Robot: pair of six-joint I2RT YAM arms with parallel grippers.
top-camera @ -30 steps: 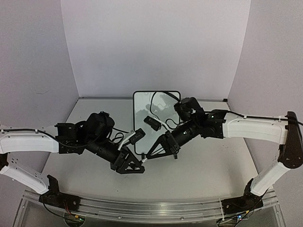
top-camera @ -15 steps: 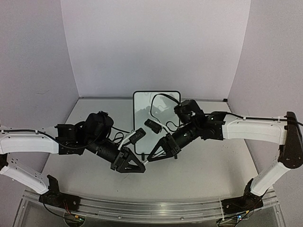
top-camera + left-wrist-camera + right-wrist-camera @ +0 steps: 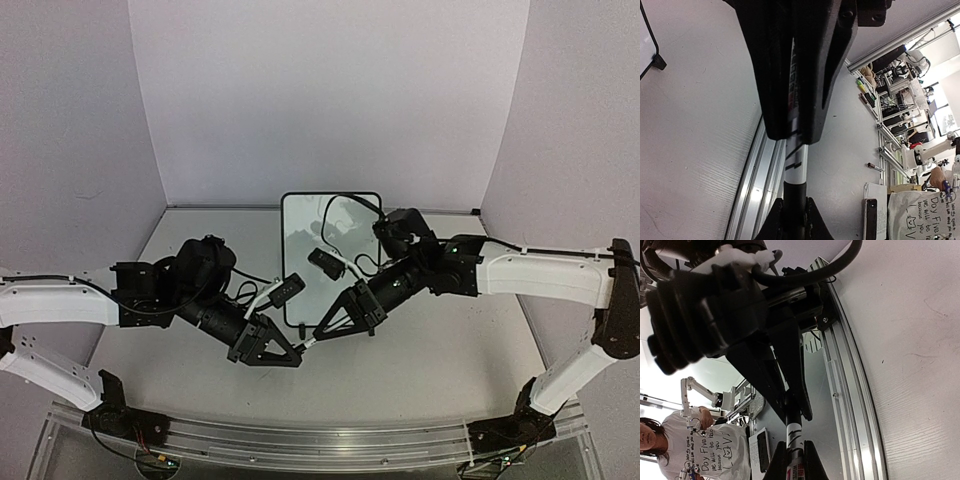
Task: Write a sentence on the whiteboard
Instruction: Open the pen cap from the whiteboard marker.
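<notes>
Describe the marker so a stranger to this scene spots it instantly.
Find the whiteboard at the back-middle of the table. Just in front of its near edge, the left hand and right hand meet tip to tip. The marker is the short pale stick bridging them, the only light thing between those black hands.

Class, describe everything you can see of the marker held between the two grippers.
The marker is a slim white barrel with black marks and some red print. It appears to be held off the table, clamped at one end by the left gripper and at the other by the right gripper. Its tip is hidden.
</notes>
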